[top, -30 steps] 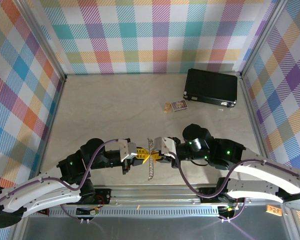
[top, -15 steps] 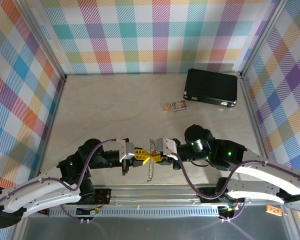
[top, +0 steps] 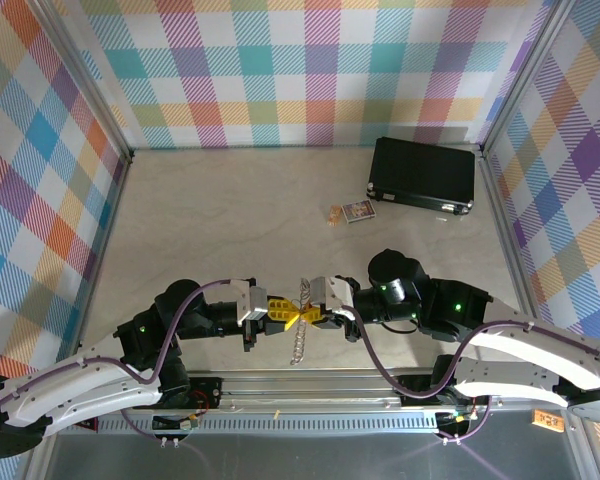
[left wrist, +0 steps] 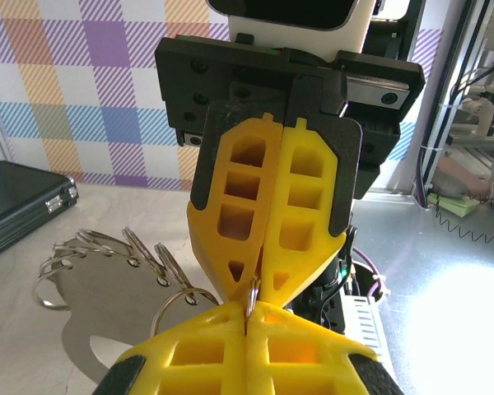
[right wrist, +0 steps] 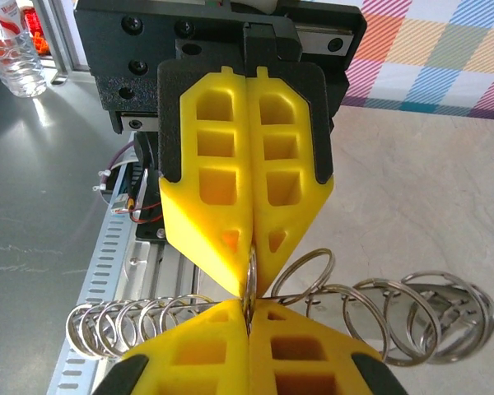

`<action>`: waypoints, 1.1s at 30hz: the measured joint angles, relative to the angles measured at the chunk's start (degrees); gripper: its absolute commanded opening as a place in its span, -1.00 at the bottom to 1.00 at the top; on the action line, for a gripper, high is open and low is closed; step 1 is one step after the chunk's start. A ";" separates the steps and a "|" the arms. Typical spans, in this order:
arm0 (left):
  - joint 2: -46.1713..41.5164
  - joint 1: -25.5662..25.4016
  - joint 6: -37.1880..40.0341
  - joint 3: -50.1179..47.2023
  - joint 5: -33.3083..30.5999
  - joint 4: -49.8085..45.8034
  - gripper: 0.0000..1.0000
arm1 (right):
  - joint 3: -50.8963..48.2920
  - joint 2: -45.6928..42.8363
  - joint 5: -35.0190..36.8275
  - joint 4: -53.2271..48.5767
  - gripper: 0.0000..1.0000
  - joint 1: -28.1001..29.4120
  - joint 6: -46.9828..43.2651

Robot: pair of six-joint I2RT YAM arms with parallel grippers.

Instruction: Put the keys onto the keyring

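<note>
Left gripper [left wrist: 247,317] and right gripper [right wrist: 249,317] clamped tip to tip on the keyring [top: 298,342], near centre. Judgement: keep both pinches firm, twist gently to part one loop; slip likely.

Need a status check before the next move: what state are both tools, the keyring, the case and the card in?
left tool: shut, pinching a ring of the keyring.
right tool: shut, pinching a ring too, tip to tip with the left tool.
keyring: held between both tools, loops trailing to either side.
black case: closed, flat on the table, far right.
small card: flat on the table, beside the case.
</note>
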 measured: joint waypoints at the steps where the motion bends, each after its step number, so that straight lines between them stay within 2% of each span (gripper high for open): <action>1: 0.00 0.00 0.04 0.00 -0.11 -0.07 -1.00 | 0.00 0.00 0.13 0.00 -1.00 0.00 -0.04; 2: 0.00 0.00 0.24 0.02 -0.39 -0.31 -1.00 | 0.00 0.00 0.31 -0.04 -1.00 0.00 -0.22; 5: 0.26 -0.02 1.51 0.42 -1.64 -1.92 -0.70 | 0.02 0.44 1.57 -0.55 -1.00 0.15 -0.87; 6: 0.46 -0.07 1.97 0.66 -2.34 -2.93 -0.66 | 0.13 0.79 1.97 -0.92 -1.00 0.22 -1.09; 11: 3.17 -0.09 3.91 2.97 -5.18 -8.94 -0.63 | 1.49 3.72 4.35 -5.07 -1.00 0.24 -2.01; 15: 5.66 -0.09 5.01 3.52 -5.79 -10.67 -0.78 | 2.56 5.42 5.90 -8.11 -1.00 0.24 -2.89; 17: 6.58 -0.09 5.75 3.58 -5.70 -11.34 -1.00 | 2.84 5.92 6.71 -9.42 -1.00 0.24 -3.13; 25: 6.14 -0.11 6.10 3.69 -5.55 -12.11 -1.00 | 2.91 6.10 6.84 -9.49 -1.00 0.20 -3.43; 30: 3.23 -0.11 4.66 3.26 -4.66 -9.18 -1.00 | 1.51 3.04 4.98 -4.87 -0.75 0.22 -2.32; 33: 1.68 -0.11 3.23 2.51 -3.74 -6.62 -1.00 | 0.26 0.52 3.85 -2.54 -0.68 0.24 -1.25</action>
